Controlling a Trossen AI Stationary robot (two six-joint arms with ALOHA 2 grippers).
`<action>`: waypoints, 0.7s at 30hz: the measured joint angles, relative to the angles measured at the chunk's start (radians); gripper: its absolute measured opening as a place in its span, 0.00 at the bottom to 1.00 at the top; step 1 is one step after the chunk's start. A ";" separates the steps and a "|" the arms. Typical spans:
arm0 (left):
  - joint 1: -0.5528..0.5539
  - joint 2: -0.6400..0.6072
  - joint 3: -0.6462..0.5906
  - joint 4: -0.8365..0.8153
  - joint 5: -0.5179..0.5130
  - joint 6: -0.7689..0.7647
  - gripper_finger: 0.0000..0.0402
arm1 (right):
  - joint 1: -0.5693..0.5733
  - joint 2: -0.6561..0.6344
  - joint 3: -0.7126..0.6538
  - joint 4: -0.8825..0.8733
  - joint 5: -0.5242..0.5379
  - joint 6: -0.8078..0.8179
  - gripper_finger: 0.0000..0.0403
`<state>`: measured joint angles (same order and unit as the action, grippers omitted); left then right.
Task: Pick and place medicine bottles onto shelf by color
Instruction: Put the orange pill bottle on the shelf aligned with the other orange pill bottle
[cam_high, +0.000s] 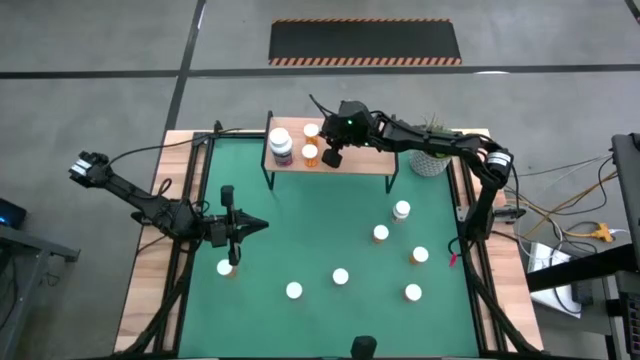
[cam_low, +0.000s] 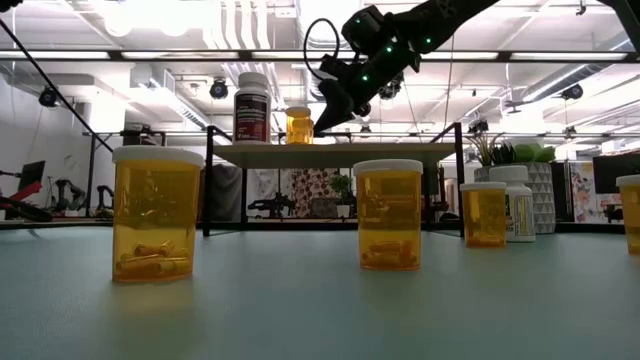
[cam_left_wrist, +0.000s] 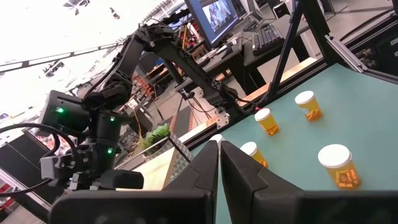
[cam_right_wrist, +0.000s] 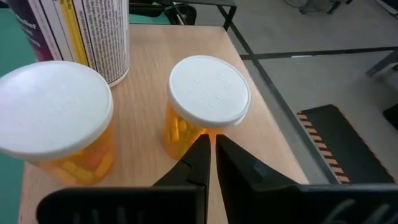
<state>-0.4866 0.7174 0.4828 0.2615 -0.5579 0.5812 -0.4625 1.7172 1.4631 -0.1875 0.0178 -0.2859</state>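
- Right now I'm parking the right gripper (cam_high: 331, 157) above the shelf (cam_high: 365, 158), hovering just beside the two orange bottles (cam_high: 311, 153) standing there.
- Its fingers are looking pressed nearly together in the right wrist view, with only a thin slit between them and nothing held; one orange bottle (cam_right_wrist: 205, 106) is sitting just ahead of the tips, another (cam_right_wrist: 55, 121) is beside it.
- I'm also seeing the big white-and-dark bottle (cam_high: 281, 146) on the shelf's left end, next to the orange pair.
- I'm reading this as the step between a placement and the next pick: three bottles are on the shelf, six orange ones and a white one are waiting on the green mat (cam_high: 300, 230).
- I'm holding the left gripper (cam_high: 236, 228) over the mat's left side, fingers closed with nothing in them, just by one orange bottle (cam_high: 225, 267).
- Next I'm expecting to lift the right arm clear without bumping the caps, then spread the fingers over the closest mat bottle (cam_high: 401, 210) on its own side.
- I'm watching spacing on the shelf; the orange group is needing room beside the pair.
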 joint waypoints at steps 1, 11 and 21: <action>0.000 0.000 0.000 0.000 0.000 0.000 0.00 | 0.000 0.000 0.000 0.000 0.000 0.000 0.04; 0.000 0.000 0.000 0.000 0.000 0.000 0.00 | 0.000 0.000 0.000 0.008 -0.003 -0.005 0.04; 0.000 0.000 0.000 0.000 0.000 0.000 0.00 | 0.000 0.000 0.000 0.013 -0.019 -0.003 0.04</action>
<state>-0.4867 0.7176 0.4828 0.2615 -0.5577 0.5812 -0.4625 1.7172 1.4631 -0.1746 -0.0010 -0.2890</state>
